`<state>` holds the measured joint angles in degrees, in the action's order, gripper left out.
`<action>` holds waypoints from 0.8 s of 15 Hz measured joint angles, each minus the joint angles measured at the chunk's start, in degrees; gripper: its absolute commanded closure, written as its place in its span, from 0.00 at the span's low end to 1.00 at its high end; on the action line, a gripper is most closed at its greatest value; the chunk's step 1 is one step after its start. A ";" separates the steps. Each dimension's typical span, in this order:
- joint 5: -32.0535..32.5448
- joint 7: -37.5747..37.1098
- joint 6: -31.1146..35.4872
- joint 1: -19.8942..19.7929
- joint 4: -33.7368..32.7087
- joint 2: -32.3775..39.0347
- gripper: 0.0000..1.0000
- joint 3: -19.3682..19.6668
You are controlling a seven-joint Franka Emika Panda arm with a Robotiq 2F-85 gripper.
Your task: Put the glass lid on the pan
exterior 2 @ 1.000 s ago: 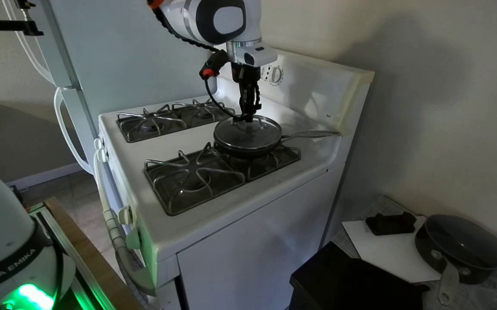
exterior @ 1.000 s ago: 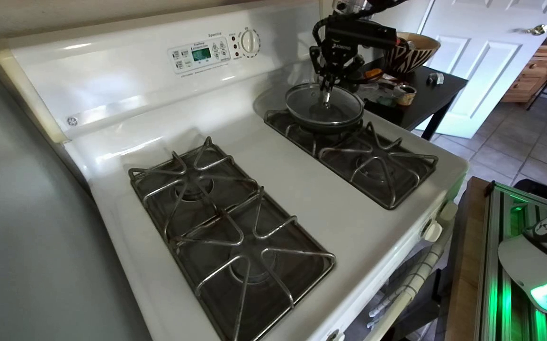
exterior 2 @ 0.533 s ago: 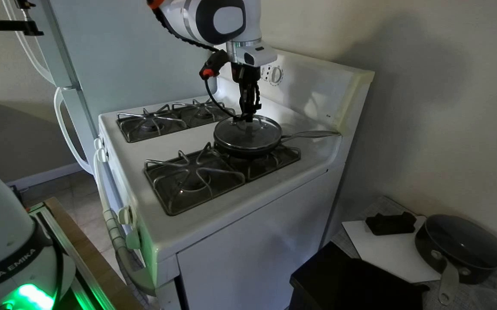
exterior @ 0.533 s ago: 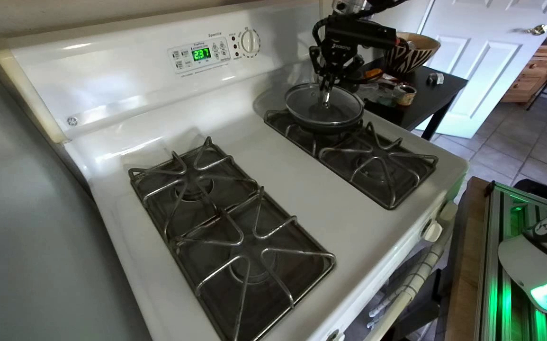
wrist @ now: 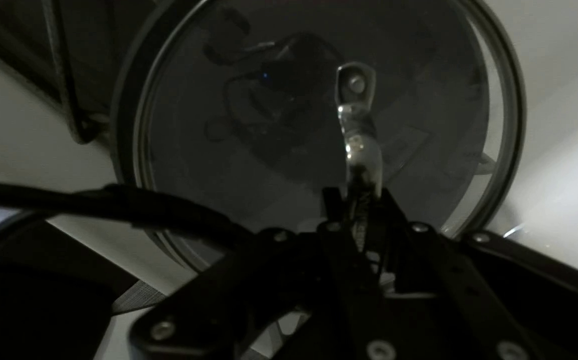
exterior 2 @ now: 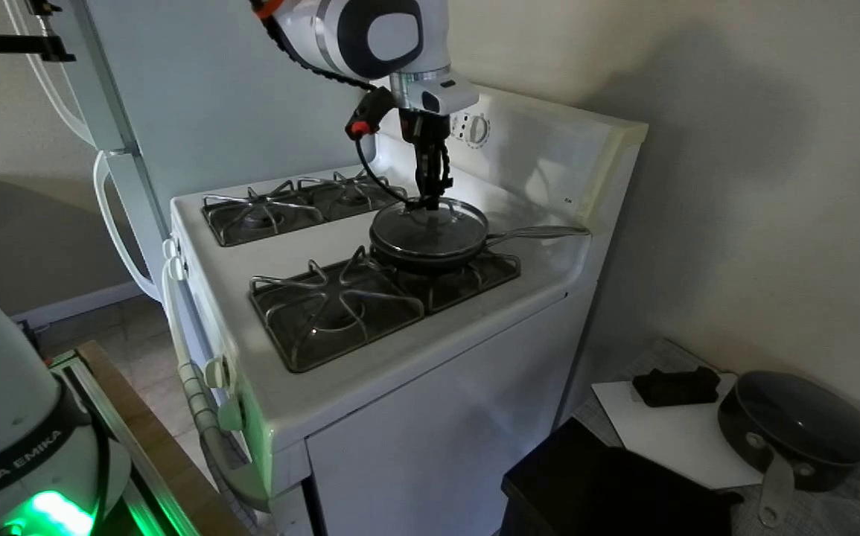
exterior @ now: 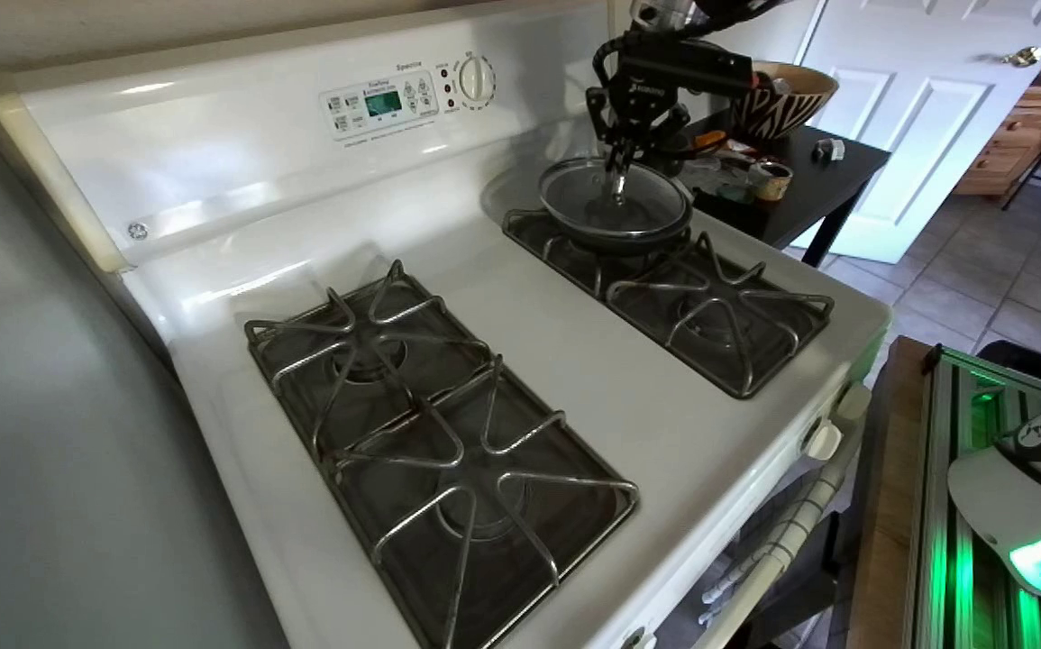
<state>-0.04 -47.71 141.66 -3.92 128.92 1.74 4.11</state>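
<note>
Glass lid [exterior: 646, 212] over the pan [exterior: 625, 244], your gripper [exterior: 616, 171] at its middle
In an exterior view, you have the gripper pointing down onto the lid, with the pan beneath it on the rear part of a burner grate [exterior: 720, 296]; in an exterior view, the pan's long handle [exterior 2: 537, 232] reaches toward the back of the stove [exterior 2: 430, 394], and a deeper dark pot [exterior 2: 794, 424] stands well apart; in the wrist view, your fingers [wrist: 332, 201] pinch the lid's arched metal grip [wrist: 361, 145] from both sides, and the lid looks off-centre, the pan's dark edge showing past its rim at left and a pale crescent showing through the glass at right, though you cannot tell whether it is fully seated.
</note>
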 measured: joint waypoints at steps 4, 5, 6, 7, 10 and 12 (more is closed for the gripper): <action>0.18 0.97 1.00 0.09 0.34 -0.07 0.97 0.00; 0.18 1.14 1.00 0.09 0.36 -0.09 0.97 0.00; 0.18 1.30 1.00 0.09 0.39 -0.11 0.97 0.00; 0.18 1.44 1.00 0.08 0.42 -0.13 0.97 0.00; 0.18 1.67 0.99 0.07 0.50 -0.20 0.97 0.00; 0.28 1.74 0.89 0.07 0.57 -0.28 0.97 0.00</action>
<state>0.24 -45.97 142.54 -3.85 129.50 1.45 4.12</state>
